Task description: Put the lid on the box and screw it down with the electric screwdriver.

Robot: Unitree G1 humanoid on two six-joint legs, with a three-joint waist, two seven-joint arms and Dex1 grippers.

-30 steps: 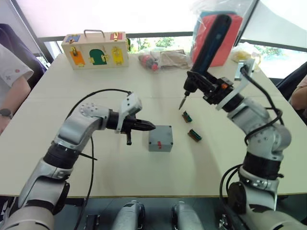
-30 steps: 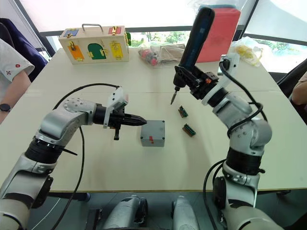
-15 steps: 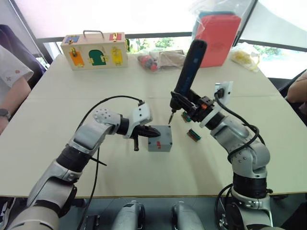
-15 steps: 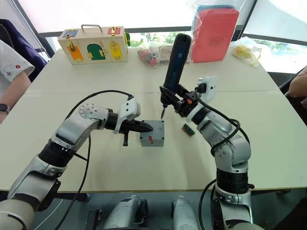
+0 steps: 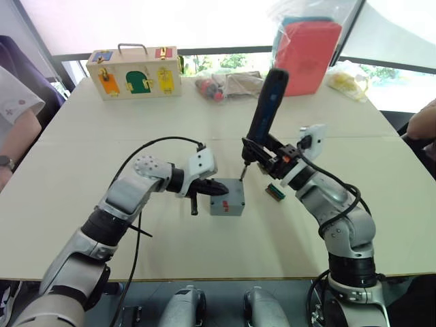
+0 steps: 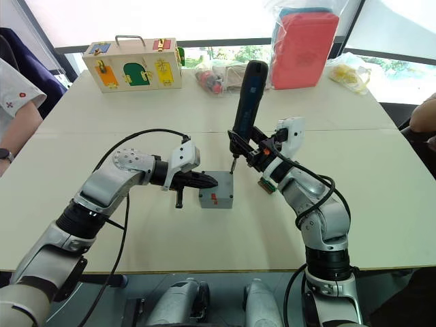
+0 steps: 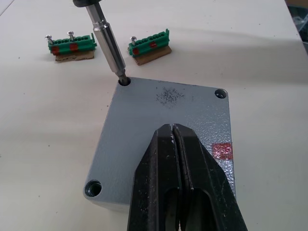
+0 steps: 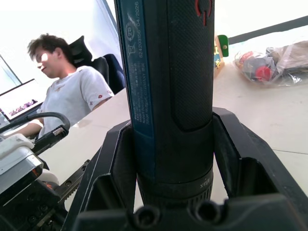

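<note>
- Right gripper (image 8: 168, 202) clamps the electric screwdriver (image 5: 266, 109), bit in the lid's (image 7: 166, 130) far corner hole (slips if tilted).
- Left gripper (image 7: 180, 159), fingers together, presses the lid; easing off lets it shift.

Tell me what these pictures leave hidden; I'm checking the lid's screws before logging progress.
- Lid, left wrist view: near corner covered by the left gripper.
- Corner hole under the electric screwdriver bit: any screw hidden by the bit.
- Box interior: covered by the lid.
</note>
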